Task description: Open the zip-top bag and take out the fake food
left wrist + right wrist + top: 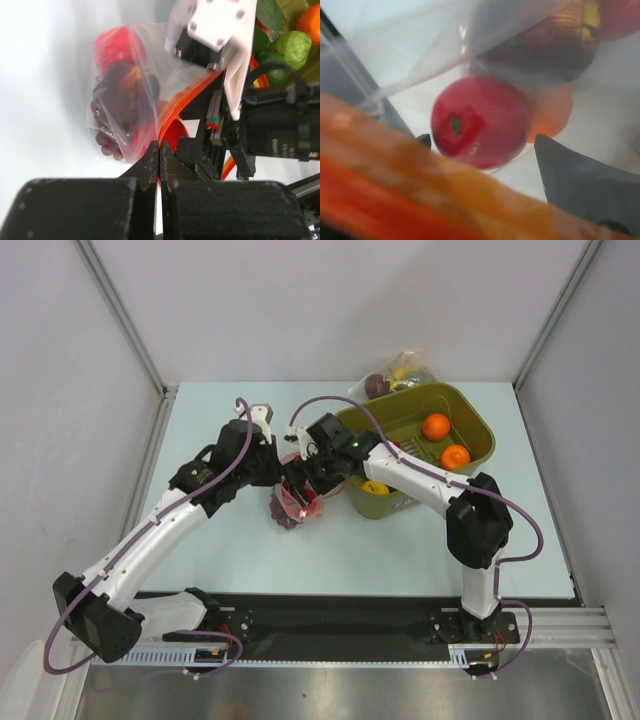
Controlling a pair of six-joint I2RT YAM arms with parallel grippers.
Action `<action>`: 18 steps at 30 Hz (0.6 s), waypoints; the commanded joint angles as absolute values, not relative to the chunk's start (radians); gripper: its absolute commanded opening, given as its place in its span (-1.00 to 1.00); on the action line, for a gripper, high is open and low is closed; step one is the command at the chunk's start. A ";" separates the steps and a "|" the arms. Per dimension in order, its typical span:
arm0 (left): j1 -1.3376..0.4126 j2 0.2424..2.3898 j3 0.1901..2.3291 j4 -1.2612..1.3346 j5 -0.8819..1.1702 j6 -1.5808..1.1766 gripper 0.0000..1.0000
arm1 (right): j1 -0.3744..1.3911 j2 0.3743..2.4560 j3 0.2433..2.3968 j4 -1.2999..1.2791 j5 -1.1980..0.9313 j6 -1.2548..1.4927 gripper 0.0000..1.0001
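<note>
The zip-top bag (292, 510) lies on the table between the two arms, its red-orange zip strip (187, 97) parted. My left gripper (160, 148) is shut on the bag's edge by the strip. Through the plastic show a red apple (116, 44), a dark maroon fruit (125, 85) and a grape bunch (106, 141). My right gripper (480, 140) is open, reaching past the blurred strip (420, 190) into the bag's mouth. A red apple (480, 120) sits between its fingertips (570, 175); touch is unclear. An orange fruit (551, 112) and the maroon fruit (545, 45) lie behind.
An olive-green bin (486, 430) stands right of the bag, holding two oranges (436, 426) and a yellow lemon (374, 487); a green lime (292, 45) shows too. A second clear bag (400, 370) of fruit lies behind the bin. White walls close in the table.
</note>
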State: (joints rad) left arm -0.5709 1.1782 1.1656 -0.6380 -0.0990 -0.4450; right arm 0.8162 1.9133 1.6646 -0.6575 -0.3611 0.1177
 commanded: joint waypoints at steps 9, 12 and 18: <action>-0.568 1.111 1.146 -0.621 -0.063 -0.491 -0.99 | 0.848 1.856 1.508 -0.439 -0.276 0.150 0.81; -0.568 1.101 1.127 -0.621 -0.060 -0.500 -0.99 | 0.850 1.847 1.499 -0.426 -0.272 0.155 0.56; -0.566 1.114 1.109 -0.629 -0.066 -0.494 -0.99 | 0.848 1.784 1.502 -0.429 -0.245 0.150 -0.03</action>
State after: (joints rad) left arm -0.5671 1.1320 1.1114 -0.6605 -0.0776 -0.4747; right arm 0.8433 1.8683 1.4906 -0.4664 -0.2756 0.1539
